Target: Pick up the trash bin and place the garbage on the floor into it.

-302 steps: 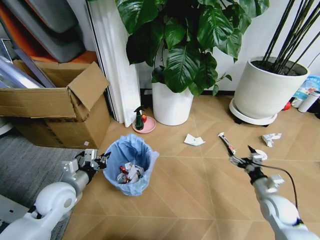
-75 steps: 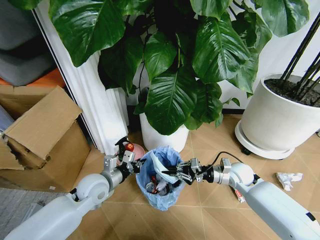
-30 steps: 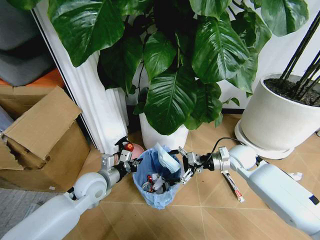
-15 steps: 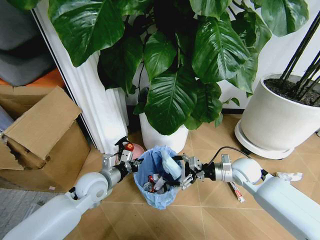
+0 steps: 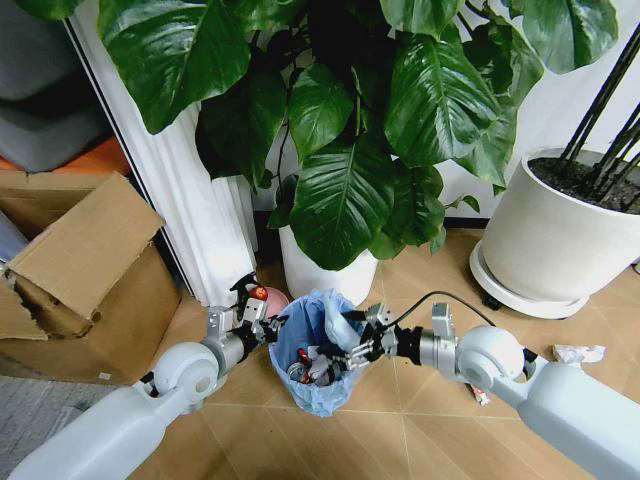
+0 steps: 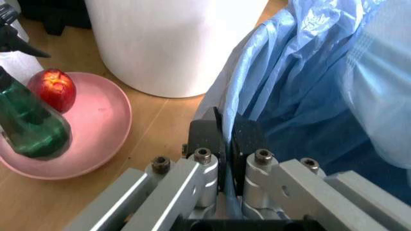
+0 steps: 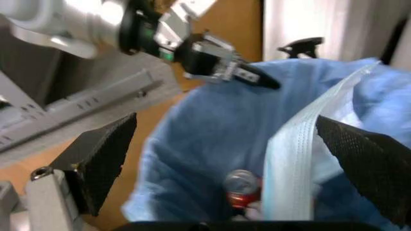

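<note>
The trash bin (image 5: 315,352) is sitting on the floor (image 5: 420,430) by the white pot, my left gripper (image 6: 224,139) pinching its blue liner rim. My right gripper (image 5: 352,342) is hovering spread wide over the opening, a pale mask (image 7: 301,168) lying between the 2 pads; I am judging it could catch on the rim and slide out.

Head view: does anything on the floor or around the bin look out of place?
Yes. Crumpled white paper and a red-and-white stick wrapper lie on the tan chevron floor, outside the blue-bagged trash bin.
</note>
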You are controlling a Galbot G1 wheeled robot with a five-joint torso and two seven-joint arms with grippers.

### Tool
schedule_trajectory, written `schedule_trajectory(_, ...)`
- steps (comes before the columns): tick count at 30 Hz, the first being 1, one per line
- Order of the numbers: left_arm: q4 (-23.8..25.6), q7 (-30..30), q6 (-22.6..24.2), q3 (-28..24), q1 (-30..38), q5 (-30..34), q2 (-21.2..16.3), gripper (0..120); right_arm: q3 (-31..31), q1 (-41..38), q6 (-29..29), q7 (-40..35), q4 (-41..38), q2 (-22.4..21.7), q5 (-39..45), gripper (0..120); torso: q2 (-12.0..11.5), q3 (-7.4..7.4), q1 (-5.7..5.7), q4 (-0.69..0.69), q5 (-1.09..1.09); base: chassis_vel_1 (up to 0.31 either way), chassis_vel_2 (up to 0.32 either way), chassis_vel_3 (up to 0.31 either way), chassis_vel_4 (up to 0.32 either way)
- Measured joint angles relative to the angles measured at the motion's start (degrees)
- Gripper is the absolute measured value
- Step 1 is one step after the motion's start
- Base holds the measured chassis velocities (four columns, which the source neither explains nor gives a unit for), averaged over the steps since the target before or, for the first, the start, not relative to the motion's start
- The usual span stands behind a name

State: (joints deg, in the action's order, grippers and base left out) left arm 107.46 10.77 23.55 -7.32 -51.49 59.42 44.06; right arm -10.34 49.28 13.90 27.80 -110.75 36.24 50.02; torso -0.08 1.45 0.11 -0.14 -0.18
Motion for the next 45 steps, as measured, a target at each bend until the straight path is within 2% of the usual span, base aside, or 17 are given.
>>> schedule_trajectory(5,0.4,0.0,0.0,-0.4,0.0,0.2,0.0,0,-3.2,-1.4,1.8,-5.0,-1.3,0.4,4.5,100,0.0,0.0,0.0,0.02,0.0,0.0,0.0,0.0,0.0)
schedule_trajectory(8,0.6,0.0,0.0,-0.4,-0.1,0.2,0.3,0,-4.3,-1.3,2.7,-6.5,-1.7,1.2,4.3,100,0.0,0.0,0.0,0.01,0.0,0.0,0.0,0.0,0.0)
schedule_trajectory(16,0.6,0.0,0.0,0.9,-0.1,0.7,-0.1,0,-2.5,1.3,2.9,-6.2,-1.7,0.1,3.1,100,0.0,0.0,0.0,0.0,0.0,0.0,0.0,0.0,0.0)
schedule_trajectory(26,0.2,0.1,0.1,2.4,-0.2,1.1,-0.7,0,6.6,8.4,2.1,-4.5,-3.9,-4.0,2.4,100,0.0,0.0,0.0,0.01,0.0,0.0,0.0,0.0,0.0)
schedule_trajectory(34,0.5,0.1,0.2,2.5,-1.0,1.0,-0.8,0,12.6,13.2,0.6,-3.8,-5.5,-4.8,0.5,100,0.0,0.0,0.0,0.0,0.0,0.0,0.0,0.0,0.0)
schedule_trajectory(38,1.9,0.2,0.2,5.2,-5.6,-0.8,-1.5,0,16.2,15.8,-2.1,-5.8,-5.2,-3.0,-2.1,100,0.0,0.0,0.0,0.0,-0.01,0.0,0.0,0.0,0.0)
schedule_trajectory(41,2.7,0.6,0.1,7.5,-7.4,-1.4,-1.9,0,18.9,18.6,-3.9,-13.2,-2.2,0.4,-3.3,100,0.0,0.0,0.0,0.04,-0.02,0.0,0.0,0.0,0.0)
schedule_trajectory(42,2.7,0.6,0.1,7.5,-7.4,-1.4,-1.9,0,18.9,18.6,-3.9,-13.2,-2.2,0.4,-3.3,100,0.0,0.0,0.0,0.04,-0.02,0.0,0.0,0.0,0.0)
schedule_trajectory(45,2.9,0.5,0.1,8.3,-7.3,-1.0,-3.2,0,22.5,21.7,-4.5,-17.9,2.9,4.8,-5.0,100,0.0,0.0,0.0,0.0,0.01,0.0,0.0,0.0,0.0)
